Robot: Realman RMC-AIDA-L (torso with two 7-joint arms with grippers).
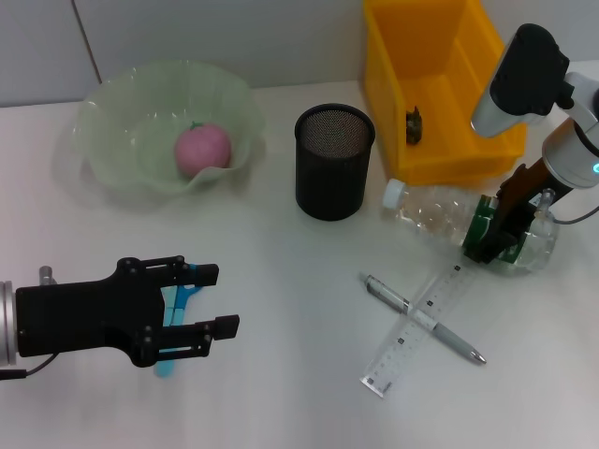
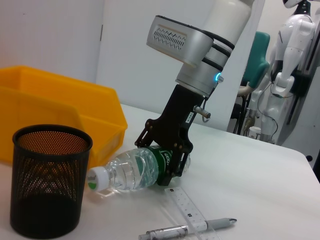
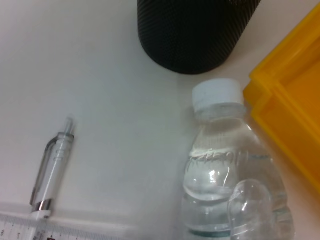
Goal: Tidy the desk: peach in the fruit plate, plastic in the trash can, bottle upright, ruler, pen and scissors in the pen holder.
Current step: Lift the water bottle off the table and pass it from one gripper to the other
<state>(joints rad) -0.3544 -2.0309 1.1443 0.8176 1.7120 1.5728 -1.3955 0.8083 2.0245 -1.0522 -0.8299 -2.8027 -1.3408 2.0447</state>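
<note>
A pink peach (image 1: pixel 202 150) lies in the pale green fruit plate (image 1: pixel 112 112) at the back left. The clear bottle (image 1: pixel 430 210) lies on its side before the yellow trash can (image 1: pixel 440 159), cap toward the black mesh pen holder (image 1: pixel 334 173). My right gripper (image 1: pixel 496 238) is shut on the bottle at its green label, also seen from the left wrist as the right gripper (image 2: pixel 170 160). A dark scrap of plastic (image 1: pixel 413 124) sits inside the can. A pen (image 1: pixel 426 320) crosses a clear ruler (image 1: pixel 388 365). My left gripper (image 1: pixel 217 299) hangs open over blue scissors (image 1: pixel 173 323), partly hidden under it.
The pen holder (image 2: pixel 47 185) stands between the plate and the can. The bottle's white cap (image 3: pixel 216 95) points at the holder (image 3: pixel 195 30), close to the can's wall (image 3: pixel 295 100). Bare white table lies in front of the ruler and pen.
</note>
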